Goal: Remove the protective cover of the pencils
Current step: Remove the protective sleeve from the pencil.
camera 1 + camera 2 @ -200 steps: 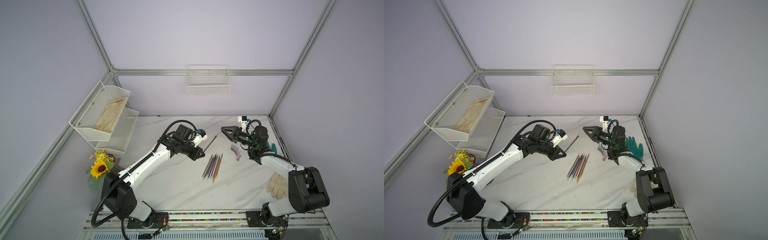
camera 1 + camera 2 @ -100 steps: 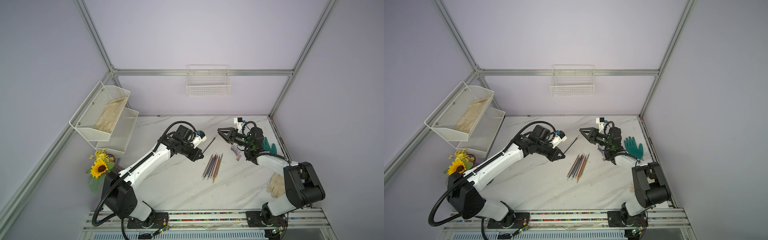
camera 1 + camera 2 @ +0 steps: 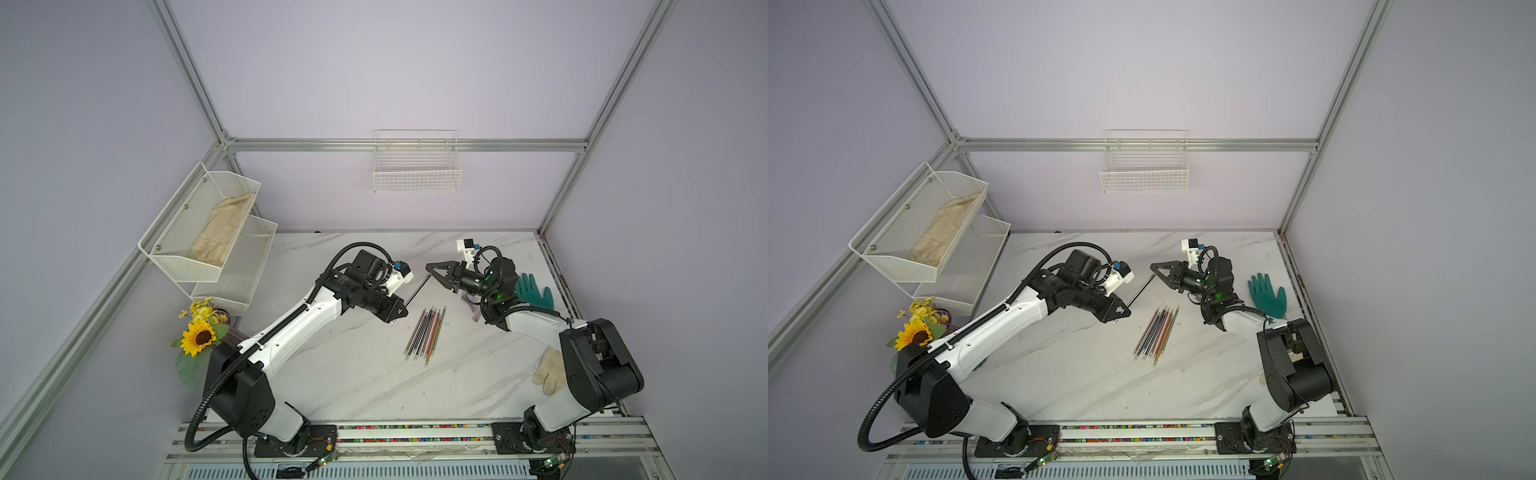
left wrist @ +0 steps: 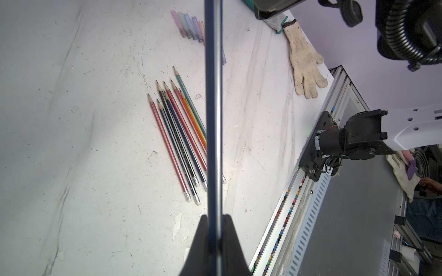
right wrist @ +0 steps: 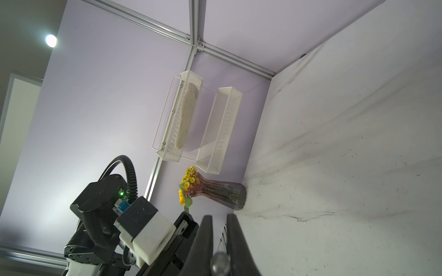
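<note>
My left gripper (image 3: 401, 311) (image 4: 214, 216) is shut on the lower end of a dark pencil (image 3: 417, 290) (image 4: 214, 95), held slanting up above the table. My right gripper (image 3: 428, 268) (image 5: 218, 216) meets the pencil's upper tip. Its jaws are shut on the protective cover (image 5: 220, 262), which shows end-on as a small greyish round between the fingers. Several bare pencils (image 3: 426, 336) (image 3: 1156, 334) (image 4: 181, 133) lie side by side on the marble table (image 3: 353, 374). Several loose pastel covers (image 4: 189, 25) lie beyond them, under the right arm.
A white knit glove (image 3: 548, 372) (image 4: 305, 62) lies at the table's right front and a green glove (image 3: 534, 291) at the right rear. A vase of sunflowers (image 3: 199, 332) and white mesh shelves (image 3: 208, 232) stand at the left. A wire basket (image 3: 417, 166) hangs on the back wall.
My right gripper has moved left to the raised pencil's tip and its jaws have closed from wide apart onto the tip. The left arm and its pencil have barely moved.
</note>
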